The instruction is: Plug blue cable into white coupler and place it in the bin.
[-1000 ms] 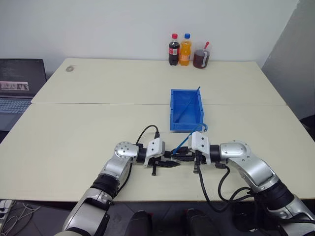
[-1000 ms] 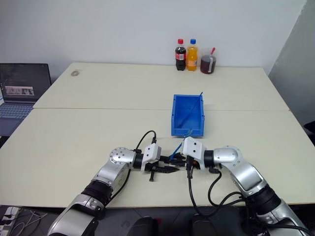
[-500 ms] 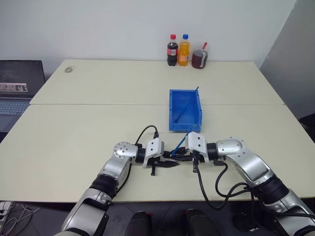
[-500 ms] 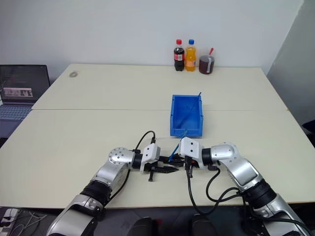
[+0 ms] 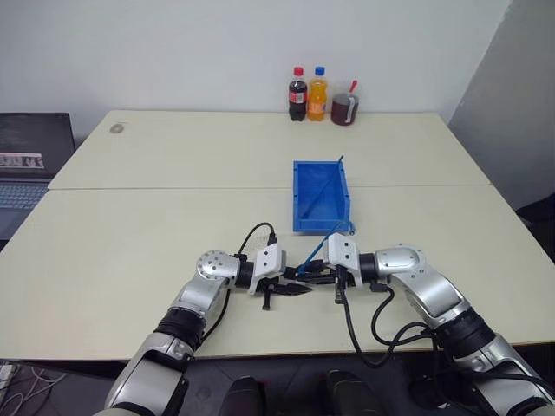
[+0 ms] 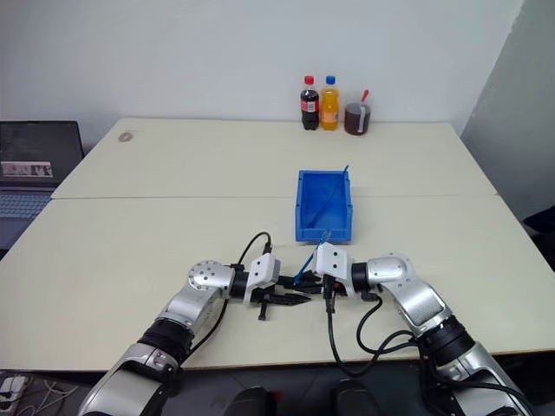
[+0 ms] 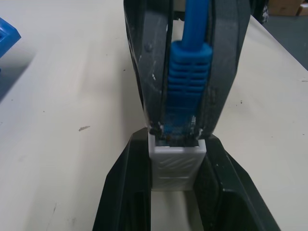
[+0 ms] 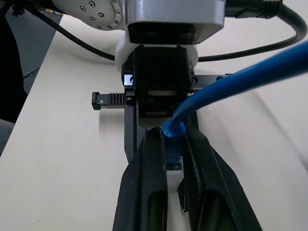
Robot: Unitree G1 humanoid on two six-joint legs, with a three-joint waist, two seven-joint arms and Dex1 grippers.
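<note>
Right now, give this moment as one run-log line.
left gripper: shut on white coupler | right gripper: shut on blue cable plug, at socket | bin: beyond

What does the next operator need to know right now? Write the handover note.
Left tool: shut on the white coupler, socket facing the other arm.
Right tool: shut on the plug end of the blue cable; the cord trails back toward the bin.
Both meet low over the table top, in front of the bin.
Done: both parts picked up; plug tip is at the coupler's socket mouth. Whether it is fully seated cannot be told.
Left: press home if needed, then put the joined pair in the bin. A thin blue rod leans inside it.
</note>
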